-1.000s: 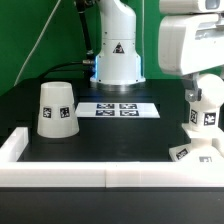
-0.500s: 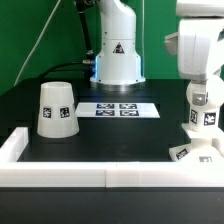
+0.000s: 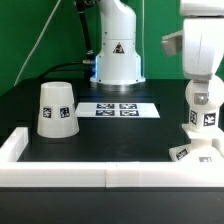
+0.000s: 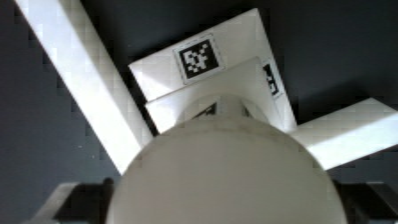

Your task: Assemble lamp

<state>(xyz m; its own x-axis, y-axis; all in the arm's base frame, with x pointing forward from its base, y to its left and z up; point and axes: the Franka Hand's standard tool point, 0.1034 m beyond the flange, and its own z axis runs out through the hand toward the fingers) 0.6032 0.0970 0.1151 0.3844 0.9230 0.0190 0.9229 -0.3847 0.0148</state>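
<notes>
White plastic bulb (image 3: 204, 106) stands upright on the base block (image 3: 192, 154) at the exterior view's right, shade (image 3: 57, 108) well apart, our gripper (image 3: 200, 77) close over its top, opening impossible to tell; dragging fingers could tip the bulb, we judge.

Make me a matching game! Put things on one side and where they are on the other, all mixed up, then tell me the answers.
1. shade
2. marker board
3. bulb
4. base

A. flat in the middle
B. low, exterior view's right, by the wall
C. upright over the base
D. alone, exterior view's left

Pairs: 1-D, 2-A, 3-C, 4-B
</notes>
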